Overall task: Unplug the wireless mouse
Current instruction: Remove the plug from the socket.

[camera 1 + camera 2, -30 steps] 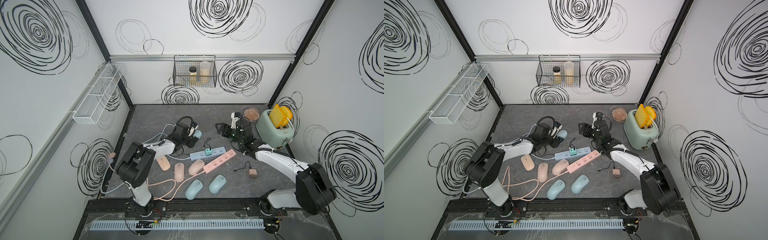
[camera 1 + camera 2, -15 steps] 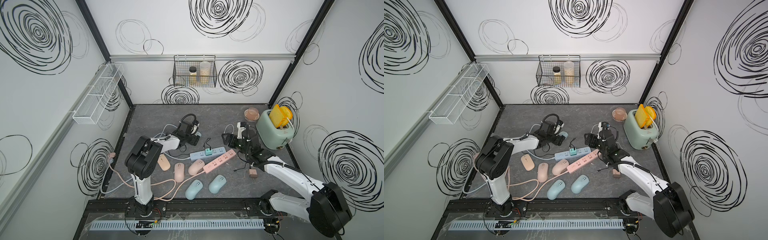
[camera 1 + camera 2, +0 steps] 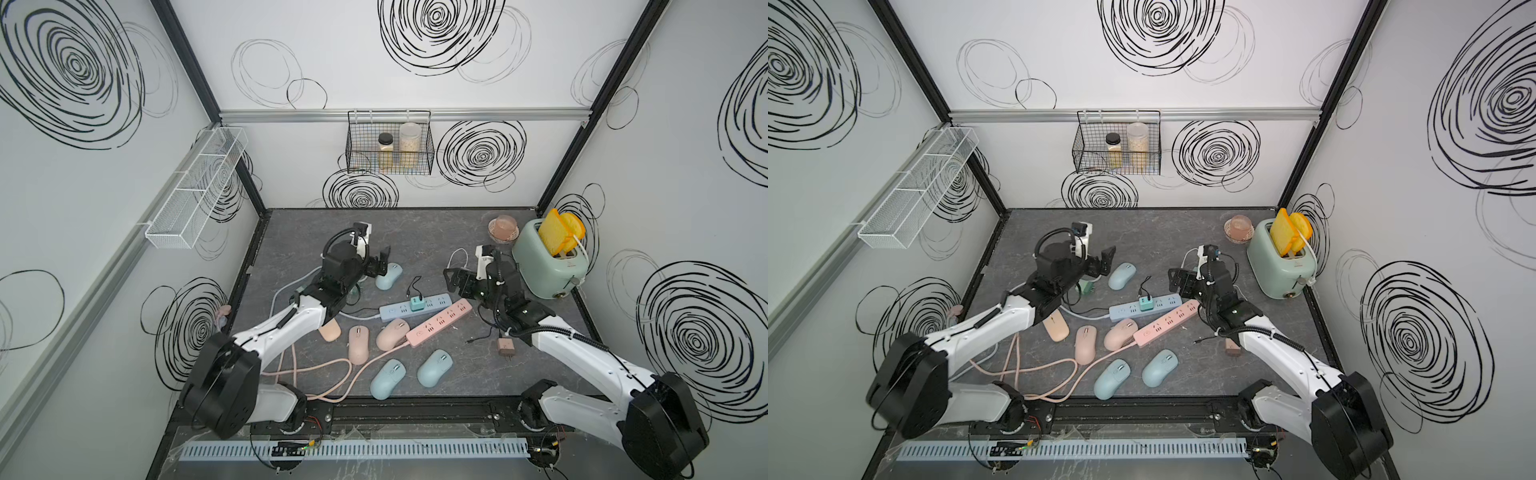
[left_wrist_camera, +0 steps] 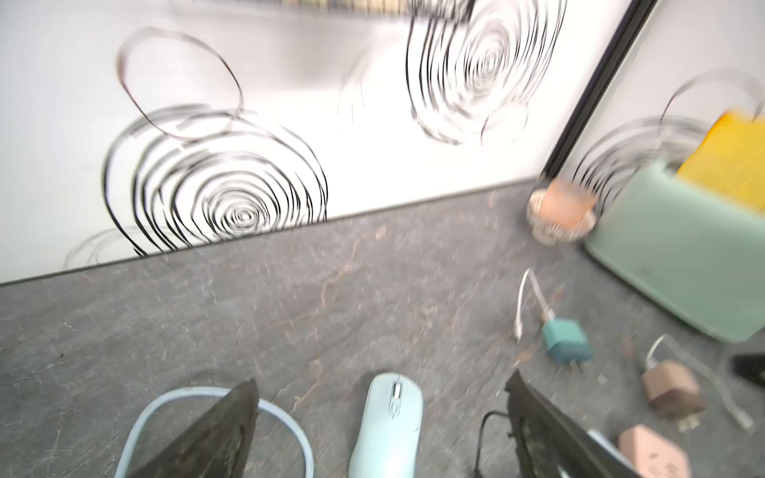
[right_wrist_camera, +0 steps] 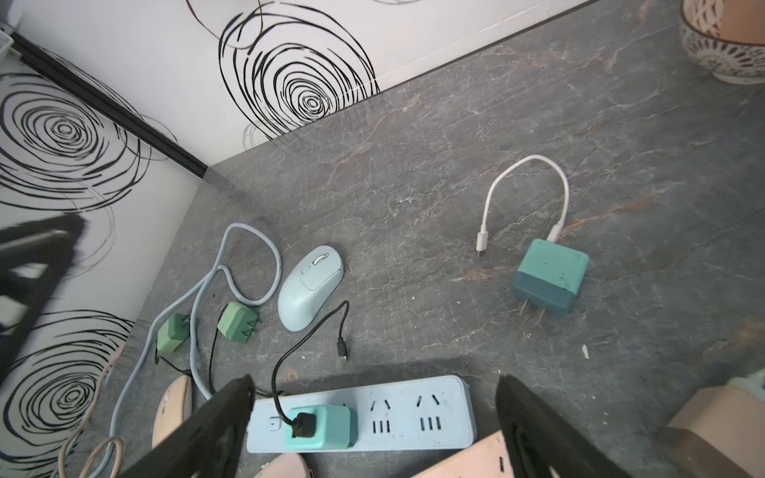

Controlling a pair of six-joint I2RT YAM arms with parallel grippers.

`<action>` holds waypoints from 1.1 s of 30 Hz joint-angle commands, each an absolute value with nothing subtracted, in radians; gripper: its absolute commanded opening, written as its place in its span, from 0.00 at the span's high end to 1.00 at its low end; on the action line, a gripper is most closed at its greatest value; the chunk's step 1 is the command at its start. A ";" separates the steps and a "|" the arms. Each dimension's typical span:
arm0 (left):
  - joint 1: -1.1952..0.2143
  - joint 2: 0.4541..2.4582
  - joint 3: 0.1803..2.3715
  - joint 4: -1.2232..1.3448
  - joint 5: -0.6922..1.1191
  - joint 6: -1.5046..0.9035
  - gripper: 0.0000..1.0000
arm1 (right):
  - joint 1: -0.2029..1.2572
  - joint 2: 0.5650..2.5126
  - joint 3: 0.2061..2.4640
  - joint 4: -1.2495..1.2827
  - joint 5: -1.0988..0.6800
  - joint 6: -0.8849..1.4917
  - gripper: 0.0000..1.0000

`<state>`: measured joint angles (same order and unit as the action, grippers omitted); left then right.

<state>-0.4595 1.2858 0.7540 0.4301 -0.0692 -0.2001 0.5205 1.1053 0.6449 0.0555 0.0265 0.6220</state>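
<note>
Left wrist view: the wireless mouse (image 4: 387,422), pale blue, lies flat on the table (image 4: 289,314) between the spread fingers of my left gripper (image 4: 381,383), touched by neither. Ahead of my right gripper (image 5: 372,383), also spread wide and holding nothing, the black cable (image 5: 342,347) runs from the teal charger (image 5: 327,426) in the blue power strip (image 5: 414,418); its free plug lies on the table just beside the mouse, apart from it.

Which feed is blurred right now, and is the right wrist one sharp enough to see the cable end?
Left wrist view: motion-smeared all over, wall swirls streaked, blue mouse soft. Right wrist view: sharp on the table; the black cable shows its free end clearly, apart from the mouse. Both top views: crisp, evenly lit, no glare.
</note>
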 commanded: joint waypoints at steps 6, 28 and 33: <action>-0.369 1.068 0.550 0.668 0.211 -0.564 0.03 | 0.539 1.121 0.653 0.025 -0.056 0.542 0.05; -0.709 1.418 0.469 0.452 -0.004 -0.431 0.48 | 0.781 1.384 0.810 -0.101 0.117 0.457 0.05; -0.707 1.467 0.471 0.491 0.000 -0.431 0.49 | 0.799 1.400 0.809 -0.078 0.113 0.453 0.09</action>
<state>-0.7090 1.4467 0.4473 0.4221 -0.0124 -0.4385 0.7818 1.3830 0.7914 -0.0757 0.0963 0.4633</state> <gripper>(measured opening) 0.514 0.914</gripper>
